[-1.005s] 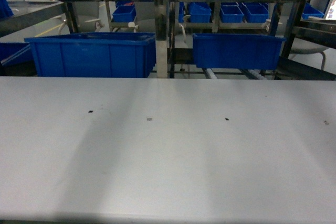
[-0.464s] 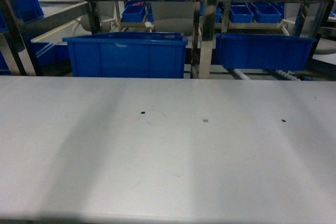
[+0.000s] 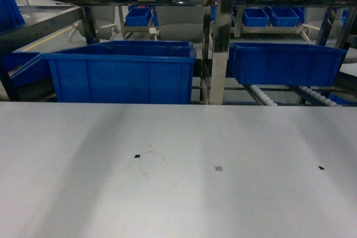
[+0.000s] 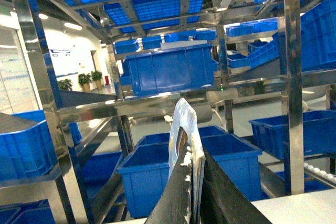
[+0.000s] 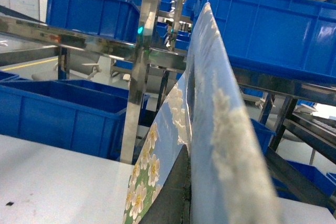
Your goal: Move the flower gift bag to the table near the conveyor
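The flower gift bag (image 5: pixel 157 156), pale blue with white daisies on green, hangs flat between my two grippers above the table (image 5: pixel 47 177). My right gripper (image 5: pixel 210 174) is shut on one top edge; its dark finger (image 5: pixel 176 198) presses the printed side. In the left wrist view my left gripper (image 4: pixel 193 163) is shut on the bag's other thin edge (image 4: pixel 184 121). The head view shows neither the bag nor the grippers, only the white table (image 3: pixel 178 204) and the steel conveyor (image 3: pixel 262 96) with white rollers behind it.
Two large blue bins (image 3: pixel 120 73) (image 3: pixel 284 62) sit in the rack just beyond the table's far edge, with a steel post (image 3: pixel 220 37) between them. More blue bins fill the upper shelves (image 4: pixel 168 69). A small black mark (image 3: pixel 136 155) and a QR sticker (image 3: pixel 218 168) lie on the table.
The head view has shifted: the table marks slid right, then down toward me. The rack and blue bins now look larger and closer.
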